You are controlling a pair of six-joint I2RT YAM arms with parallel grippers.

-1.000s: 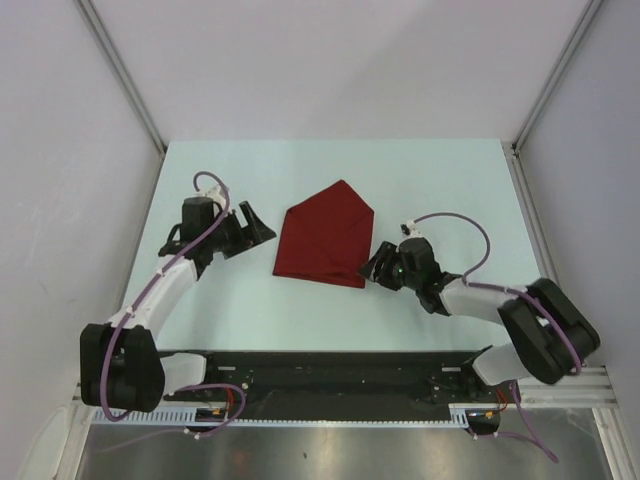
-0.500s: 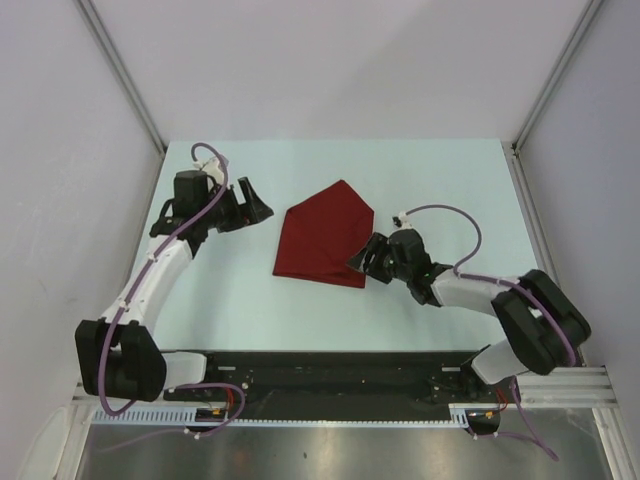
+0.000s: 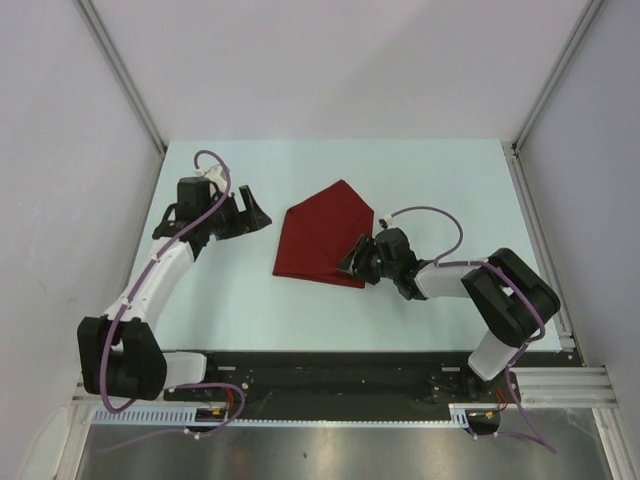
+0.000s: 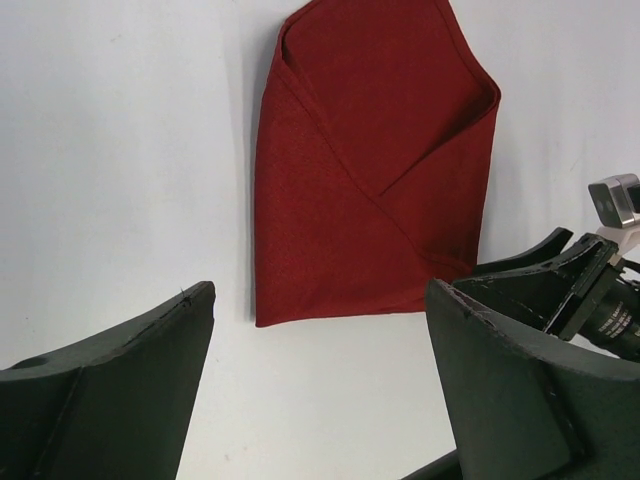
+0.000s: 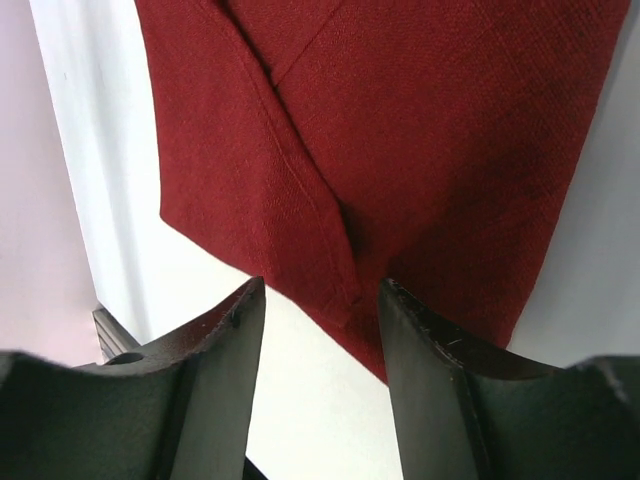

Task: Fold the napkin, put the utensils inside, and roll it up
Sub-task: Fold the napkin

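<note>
My right gripper (image 3: 352,263): parted, empty, straddling near-right corner of the napkin (image 3: 322,238) | napkin's long axis: near-to-far | my left gripper (image 3: 258,210): agape, empty, farther off, left.

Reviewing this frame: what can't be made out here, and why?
Utensils: in no view; whether they lie under the napkin folds or outside the frames cannot be told.
Napkin's near right corner: in the top view, visible just below the right pincer; the right wrist view does not settle whether the fingers touch cloth.
Napkin's far tip: cut off by the top edge in both wrist views.
</note>
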